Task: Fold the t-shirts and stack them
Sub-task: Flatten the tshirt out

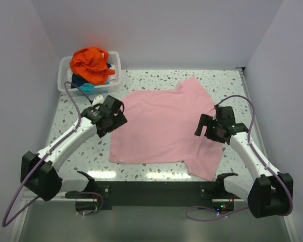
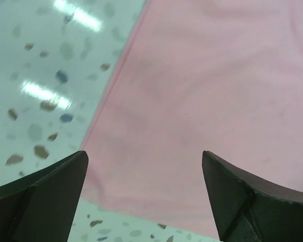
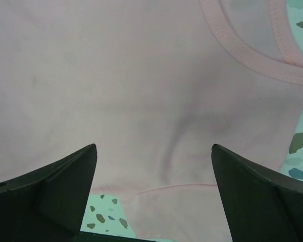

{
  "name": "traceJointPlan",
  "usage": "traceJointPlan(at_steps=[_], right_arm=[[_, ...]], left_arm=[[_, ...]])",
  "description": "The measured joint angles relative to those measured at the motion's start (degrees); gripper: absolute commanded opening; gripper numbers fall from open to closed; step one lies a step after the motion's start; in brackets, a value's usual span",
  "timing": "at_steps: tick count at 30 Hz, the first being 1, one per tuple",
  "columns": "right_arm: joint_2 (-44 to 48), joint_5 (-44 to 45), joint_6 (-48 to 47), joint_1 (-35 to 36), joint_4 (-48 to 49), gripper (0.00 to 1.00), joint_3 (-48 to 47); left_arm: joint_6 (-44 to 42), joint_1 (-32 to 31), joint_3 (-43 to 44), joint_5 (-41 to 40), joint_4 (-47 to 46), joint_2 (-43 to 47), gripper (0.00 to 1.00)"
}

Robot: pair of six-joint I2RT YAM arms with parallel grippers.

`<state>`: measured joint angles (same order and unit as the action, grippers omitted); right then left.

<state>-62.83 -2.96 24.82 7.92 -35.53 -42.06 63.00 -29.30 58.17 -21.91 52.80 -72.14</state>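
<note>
A light pink t-shirt (image 1: pixel 164 126) lies spread flat on the speckled table, its collar (image 3: pixel 252 55) toward the right. My left gripper (image 1: pixel 113 118) hovers over the shirt's left edge, jaws wide open and empty; in its wrist view the left gripper (image 2: pixel 144 156) frames pink cloth (image 2: pixel 207 91) and bare table. My right gripper (image 1: pixel 204 128) hangs open over the shirt's right side; seen from its own wrist, the right gripper (image 3: pixel 154 148) has a wrinkled fold of pink t-shirt (image 3: pixel 116 75) below it. A bright orange t-shirt (image 1: pixel 93 63) sits heaped on teal cloth (image 1: pixel 86 85) in the bin.
The white plastic bin (image 1: pixel 116 63) stands at the table's back left corner. White walls close in on the left, back and right. Speckled tabletop (image 1: pixel 81 151) shows to the left of the pink shirt and along the front edge.
</note>
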Motion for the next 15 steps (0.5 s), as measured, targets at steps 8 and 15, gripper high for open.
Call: traceJointPlan(at_steps=[8,15], right_arm=[[-1.92,-3.15,-1.49,0.0,1.6,0.99,-1.07],[-2.56,-4.13,-1.97,0.0,1.9,0.99,-1.11]], left_arm=[[-18.95,11.61,14.84,6.93,-18.84,-22.93,1.0],[-28.41,17.66,21.64,14.56,-28.09,-38.05,0.95]])
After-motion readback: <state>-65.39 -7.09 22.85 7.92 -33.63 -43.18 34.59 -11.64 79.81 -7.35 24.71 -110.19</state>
